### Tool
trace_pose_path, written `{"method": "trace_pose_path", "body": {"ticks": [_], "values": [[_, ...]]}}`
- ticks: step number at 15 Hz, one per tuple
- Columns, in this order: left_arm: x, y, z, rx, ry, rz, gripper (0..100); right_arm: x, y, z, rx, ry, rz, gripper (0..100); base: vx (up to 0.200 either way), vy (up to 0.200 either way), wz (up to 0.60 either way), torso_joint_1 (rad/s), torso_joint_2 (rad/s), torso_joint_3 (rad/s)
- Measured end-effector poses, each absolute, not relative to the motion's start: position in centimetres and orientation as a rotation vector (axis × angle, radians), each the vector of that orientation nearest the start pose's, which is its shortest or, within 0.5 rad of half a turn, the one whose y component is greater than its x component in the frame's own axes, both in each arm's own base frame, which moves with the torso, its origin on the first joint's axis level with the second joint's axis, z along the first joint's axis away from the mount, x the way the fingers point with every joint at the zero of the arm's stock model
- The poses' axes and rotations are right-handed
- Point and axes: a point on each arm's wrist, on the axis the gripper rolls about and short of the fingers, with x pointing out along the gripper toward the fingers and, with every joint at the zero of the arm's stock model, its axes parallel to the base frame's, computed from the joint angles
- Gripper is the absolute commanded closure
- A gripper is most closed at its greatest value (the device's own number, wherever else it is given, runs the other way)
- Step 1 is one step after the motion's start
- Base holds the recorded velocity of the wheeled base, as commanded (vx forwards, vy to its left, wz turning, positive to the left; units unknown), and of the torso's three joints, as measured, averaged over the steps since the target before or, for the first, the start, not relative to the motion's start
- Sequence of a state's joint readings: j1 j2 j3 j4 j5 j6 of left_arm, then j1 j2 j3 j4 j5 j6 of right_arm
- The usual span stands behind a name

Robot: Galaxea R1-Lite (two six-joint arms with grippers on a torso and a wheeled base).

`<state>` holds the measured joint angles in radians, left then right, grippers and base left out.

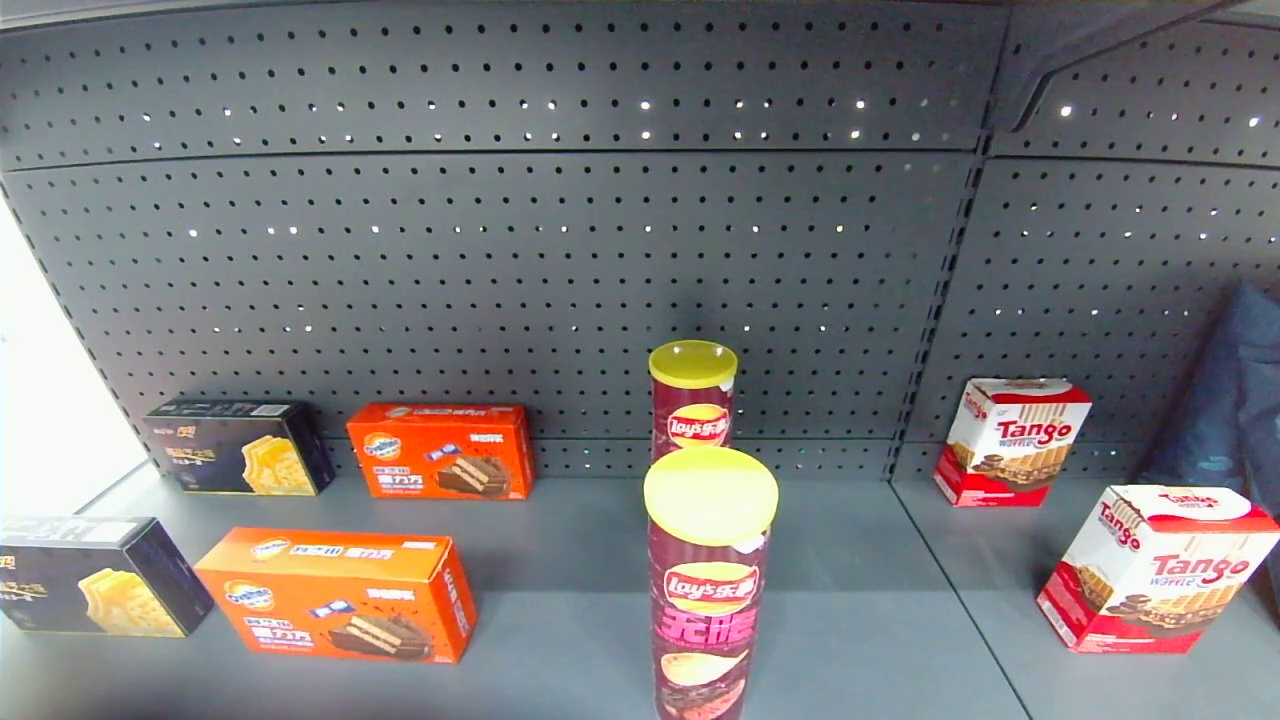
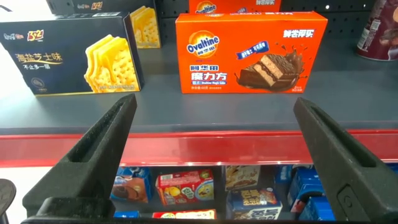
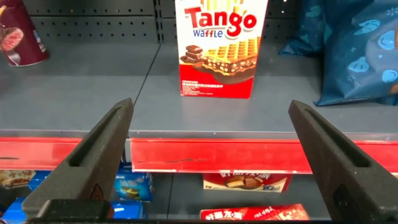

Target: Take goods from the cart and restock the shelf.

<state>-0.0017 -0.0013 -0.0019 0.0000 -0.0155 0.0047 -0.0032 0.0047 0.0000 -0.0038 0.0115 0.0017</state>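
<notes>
The left gripper [image 2: 214,101] gapes open and empty just in front of the red shelf rail [image 2: 205,148], with the orange wafer box [image 2: 249,53] standing just behind that rail. The right gripper [image 3: 211,104], equally open and empty, faces the waffle box [image 3: 219,46] behind the same rail. Such cartons are likely light and stiff yet crushable, best pinched gently across their narrow sides

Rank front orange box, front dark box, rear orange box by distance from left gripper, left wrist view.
1. Front orange box, dead ahead of left gripper.
2. Front dark box, same row, to the robot's left; nearly tied with 1.
3. Rear orange box, behind the front one.
</notes>
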Motion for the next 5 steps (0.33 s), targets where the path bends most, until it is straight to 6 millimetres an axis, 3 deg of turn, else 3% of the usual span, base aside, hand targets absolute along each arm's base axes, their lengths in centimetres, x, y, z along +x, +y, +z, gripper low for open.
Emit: {"method": "trace_pose_path", "body": {"ticks": [5], "values": [[-2.3, -0.03, 7.6, 0.004, -0.003, -0.017, 0, -2.25, 0.03, 7.6, 0.0, 0.0, 0.009, 0, 0.0, 0.0, 0.0, 0.0, 0.0, 0.0]]}}
